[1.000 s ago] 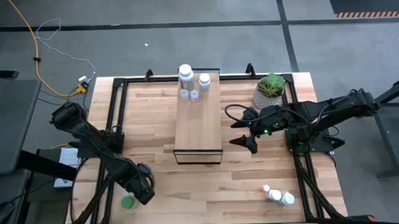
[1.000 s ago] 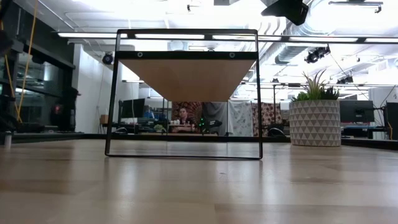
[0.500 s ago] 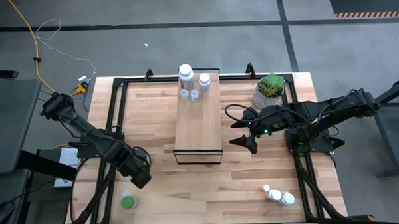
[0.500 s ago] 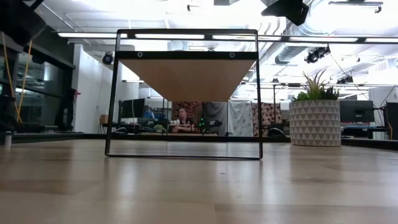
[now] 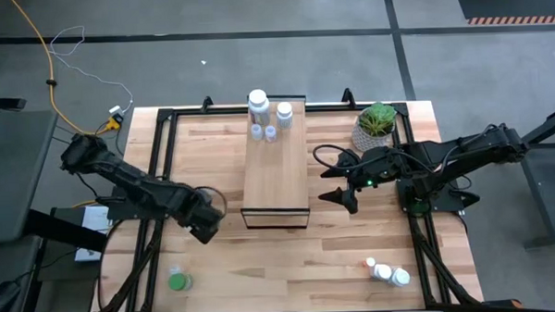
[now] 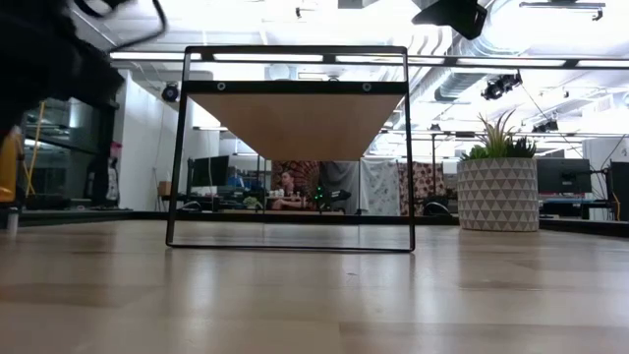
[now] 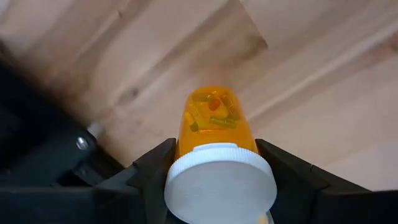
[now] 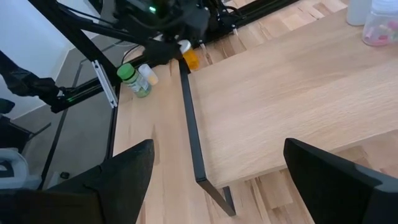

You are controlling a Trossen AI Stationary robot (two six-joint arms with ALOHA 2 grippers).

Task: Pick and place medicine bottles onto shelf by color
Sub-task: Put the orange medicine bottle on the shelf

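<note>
My left gripper (image 5: 206,225) hangs over the table just left of the shelf's near end, shut on an orange medicine bottle (image 7: 211,118) with a white cap (image 7: 219,186). The bottle also shows in the right wrist view (image 8: 190,59). The shelf (image 5: 276,165), a pale plank on a black frame, carries several white and clear bottles (image 5: 258,103) at its far end. A green bottle (image 5: 177,281) stands at the front left, and more bottles (image 5: 385,273) stand at the front right. My right gripper (image 5: 328,186) waits open beside the shelf's right side. My left gripper pinches the orange bottle's cap, one finger (image 7: 155,163) on each side. The fingers come from above, pointing down. The bottle hangs upright below them, cap up, clear of the table.
A potted plant (image 5: 376,123) stands at the far right, near my right arm. The black rail frame (image 5: 157,151) runs along the table's edges. Bare tabletop lies between the shelf's near end and the front edge (image 5: 281,267).
My left gripper has risen and gone from beside the green bottle toward the table's far edge, up to the shelf's near end, turning at the wrist as it went. The green bottle has stayed where it was.
</note>
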